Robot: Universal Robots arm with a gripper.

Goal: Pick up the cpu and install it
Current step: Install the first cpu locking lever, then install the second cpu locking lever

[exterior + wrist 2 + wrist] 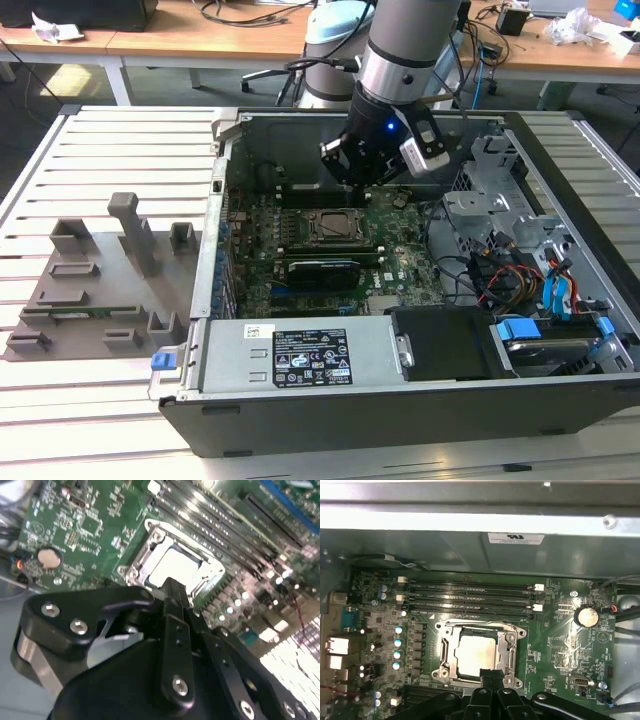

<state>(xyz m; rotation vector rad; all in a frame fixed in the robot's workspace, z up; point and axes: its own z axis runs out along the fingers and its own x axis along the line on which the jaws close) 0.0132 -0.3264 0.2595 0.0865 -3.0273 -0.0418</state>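
Black linkage of the claw (490, 676) fills the near foreground in both wrist views, its two fingertips pressed together with nothing between them, just above the near edge of the socket frame (480, 652). The cpu (476, 654) lies flat inside that frame on the green motherboard (560, 645), its silvery top bare and level, so it looks already seated. The likely trouble is contact: the closed tips hang close to the chip's near edge, and a sideways drift could nudge it askew in its seat or scrape the frame's raised lip. Memory slots (470, 597) run just beyond the socket, and a coin battery (586, 616) sits well apart to one side. In the exterior view the arm reaches down into the computer case (400, 400), whose back wall stands near the claw, leaving open room mainly straight up and toward the case's front.
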